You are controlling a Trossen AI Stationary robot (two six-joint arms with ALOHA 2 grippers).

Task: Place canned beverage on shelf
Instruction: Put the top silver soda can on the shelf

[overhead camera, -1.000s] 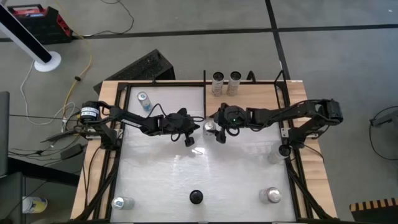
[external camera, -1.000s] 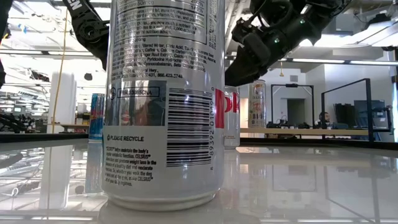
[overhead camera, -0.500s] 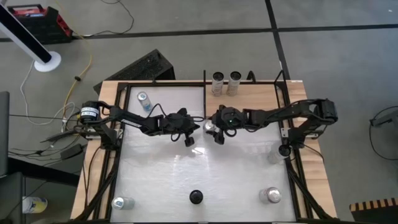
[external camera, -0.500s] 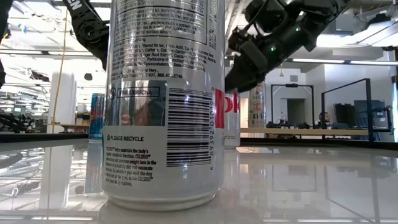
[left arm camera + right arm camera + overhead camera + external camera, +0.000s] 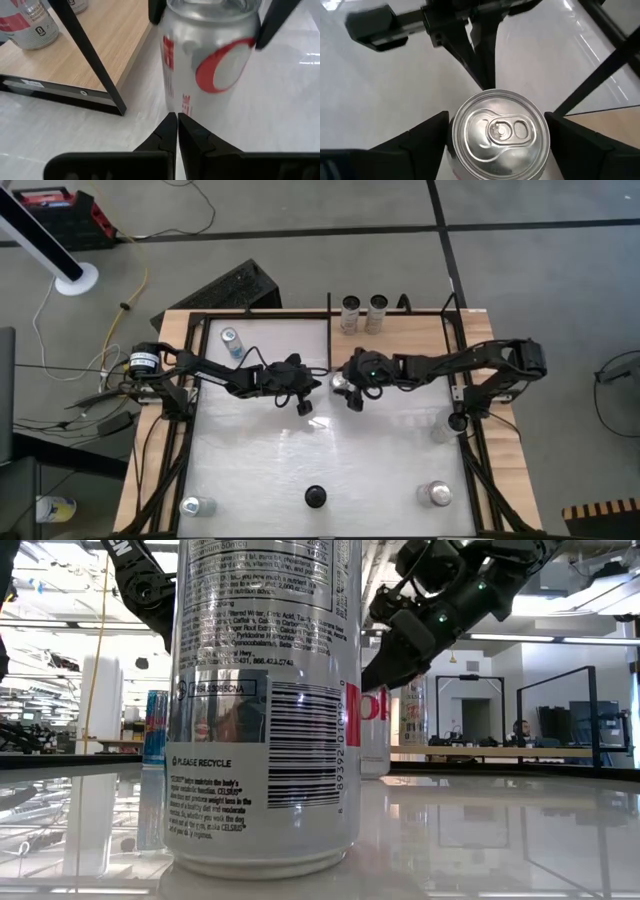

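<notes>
- The right tool [image 5: 344, 387] sat near the middle of the white surface [image 5: 330, 450], its two fingers spread to either side of a silver can with a red mark [image 5: 210, 60]. The right wrist view showed the can's top [image 5: 497, 132] squarely between the fingers [image 5: 420, 140], which looked close to its sides; whether they were already pressing on it could not be told.
- That can stood upright on the white surface, just beside the corner of the shelf [image 5: 95, 55], not on it. I judged the grasp to be at hand or only just made, with lifting and carrying not yet done.
- The left tool [image 5: 177, 131] was pinched shut on nothing, its tips pointing at the foot of the same can from close by.
- Two cans [image 5: 363, 312] already stood upright side by side at the far edge of the shelf [image 5: 400, 340], so part of the stocking seemed done.
- More cans waited on the surface: a blue-labelled can [image 5: 231, 340] at the far left, one at the near left corner [image 5: 192, 506], one at the near right [image 5: 436, 495].
- A large can [image 5: 262, 710] stood right in front of the low camera, hiding much of that view.
- Left to do, by my reading: lift the gripped can, move it over the wood panel, and set it down upright.
</notes>
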